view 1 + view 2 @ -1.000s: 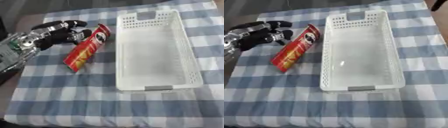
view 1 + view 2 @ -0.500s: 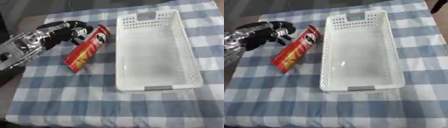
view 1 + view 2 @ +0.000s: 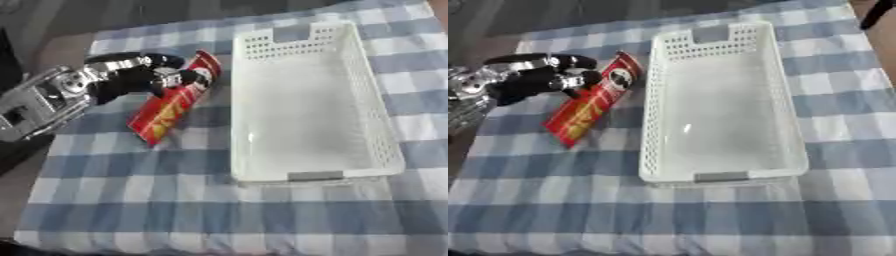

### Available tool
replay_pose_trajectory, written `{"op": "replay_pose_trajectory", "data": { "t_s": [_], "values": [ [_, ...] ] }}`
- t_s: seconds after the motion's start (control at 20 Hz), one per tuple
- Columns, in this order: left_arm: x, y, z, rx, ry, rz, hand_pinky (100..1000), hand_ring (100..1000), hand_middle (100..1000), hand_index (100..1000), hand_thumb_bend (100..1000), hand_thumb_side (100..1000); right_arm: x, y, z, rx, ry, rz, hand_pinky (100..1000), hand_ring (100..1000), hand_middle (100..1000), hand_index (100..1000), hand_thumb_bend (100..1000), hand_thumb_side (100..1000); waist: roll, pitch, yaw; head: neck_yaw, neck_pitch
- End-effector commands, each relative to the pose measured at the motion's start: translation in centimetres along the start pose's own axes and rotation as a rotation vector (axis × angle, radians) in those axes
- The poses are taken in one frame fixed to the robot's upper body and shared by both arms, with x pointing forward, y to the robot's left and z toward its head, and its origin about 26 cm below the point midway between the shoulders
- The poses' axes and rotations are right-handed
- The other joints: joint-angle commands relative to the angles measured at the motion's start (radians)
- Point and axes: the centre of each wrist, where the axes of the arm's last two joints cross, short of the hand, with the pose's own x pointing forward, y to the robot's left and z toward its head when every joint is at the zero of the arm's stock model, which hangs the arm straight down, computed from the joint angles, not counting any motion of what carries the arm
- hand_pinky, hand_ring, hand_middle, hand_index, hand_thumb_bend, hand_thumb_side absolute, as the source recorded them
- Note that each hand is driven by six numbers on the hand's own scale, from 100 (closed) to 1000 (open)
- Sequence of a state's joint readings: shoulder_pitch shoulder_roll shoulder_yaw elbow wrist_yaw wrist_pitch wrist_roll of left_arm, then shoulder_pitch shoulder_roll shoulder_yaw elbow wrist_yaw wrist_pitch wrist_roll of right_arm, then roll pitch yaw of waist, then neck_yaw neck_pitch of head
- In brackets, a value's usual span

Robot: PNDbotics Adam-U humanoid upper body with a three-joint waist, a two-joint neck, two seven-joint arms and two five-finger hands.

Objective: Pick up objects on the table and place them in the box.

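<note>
Red chip can (image 3: 175, 102) is lying on its side on the blue-and-white checked tablecloth (image 3: 175, 200), just left of the white plastic box (image 3: 306, 100), tilted so its top end points up toward the box's far-left corner.

Left eye view: the left hand (image 3: 131, 77) comes in from the left edge, black with silver joints, forearm angling up from lower left. The fingers (image 3: 179, 75) are curled and spread over the upper end of the can, one set arching across the top, the thumb side lower down. They look like they're touching the can near its top, but honestly I can't tell if they've actually closed round it or are just resting against it. The can is flat on the cloth, not lifted. The box is a long perforated basket, nothing inside it, its near short end showing a grey handle patch (image 3: 315, 176).

Right eye view: same deal, slightly shifted. The hand (image 3: 531, 80) sits at the left edge, fingertips (image 3: 584, 77) curled right at the can's left side near the top. Can (image 3: 592, 100) lies right beside the box's (image 3: 719, 100) left wall, lower end farther from it. Something dark pokes in at the top right corner (image 3: 875, 12), can't make out what.
</note>
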State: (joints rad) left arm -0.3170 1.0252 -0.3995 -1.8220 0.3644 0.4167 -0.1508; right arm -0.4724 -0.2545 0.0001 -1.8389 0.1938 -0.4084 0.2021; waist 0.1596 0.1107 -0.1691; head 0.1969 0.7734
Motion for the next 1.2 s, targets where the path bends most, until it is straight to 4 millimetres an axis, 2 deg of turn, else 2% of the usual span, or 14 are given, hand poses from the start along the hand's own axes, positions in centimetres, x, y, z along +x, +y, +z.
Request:
{"op": "replay_pose_trajectory", "data": {
  "t_s": [0.05,0.6,0.9,1.2],
  "values": [
    [0.3,1.3,0.7,0.006,0.010,-0.081,806,863,1000,1000,383,709,0.4,-0.2,-0.5,0.000,-0.024,0.003,369,584,689,851,100,789,-0.003,-0.017,0.003,0.008,-0.003],
    [0.3,4.2,1.1,0.087,0.007,-0.112,803,858,1000,1000,355,676,0.4,-0.2,-0.3,0.001,-0.018,0.004,370,584,689,851,100,787,0.000,-0.023,0.007,0.007,-0.003],
    [-0.7,5.2,0.2,0.118,0.026,-0.100,803,856,1000,1000,347,676,0.4,-0.3,-0.3,0.001,-0.018,0.005,369,584,688,851,100,787,-0.001,-0.022,0.006,0.008,-0.003],
    [-1.8,5.9,-1.6,0.133,0.037,-0.085,801,854,1000,997,338,692,0.4,-0.3,-0.5,0.001,-0.023,0.006,370,584,688,850,100,781,-0.002,-0.019,0.000,0.007,-0.003]
  ]
}}
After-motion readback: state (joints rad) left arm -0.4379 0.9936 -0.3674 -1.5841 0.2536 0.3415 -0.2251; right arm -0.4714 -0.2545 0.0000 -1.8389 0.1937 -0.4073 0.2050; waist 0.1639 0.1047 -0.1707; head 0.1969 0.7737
